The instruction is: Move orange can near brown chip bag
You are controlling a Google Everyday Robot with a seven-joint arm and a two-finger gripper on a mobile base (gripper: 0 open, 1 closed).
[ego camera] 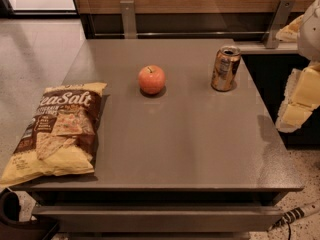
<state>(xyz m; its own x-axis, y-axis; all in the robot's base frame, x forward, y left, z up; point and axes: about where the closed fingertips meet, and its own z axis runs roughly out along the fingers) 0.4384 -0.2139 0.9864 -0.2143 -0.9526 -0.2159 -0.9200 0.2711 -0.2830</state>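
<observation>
The orange can (226,68) stands upright on the grey table (175,134), toward the back right. The brown chip bag (57,129) lies flat at the table's left front, its lower corner hanging over the edge. My gripper (296,109) shows as pale yellow-white parts at the right edge of the view, off the table's right side. It is to the right of the can and nearer the front, apart from it and holding nothing that I can see.
A red-orange apple (151,79) sits near the table's middle back, between can and bag. A wooden wall with metal brackets (128,15) runs behind the table. A striped cable (295,215) lies on the floor at the bottom right.
</observation>
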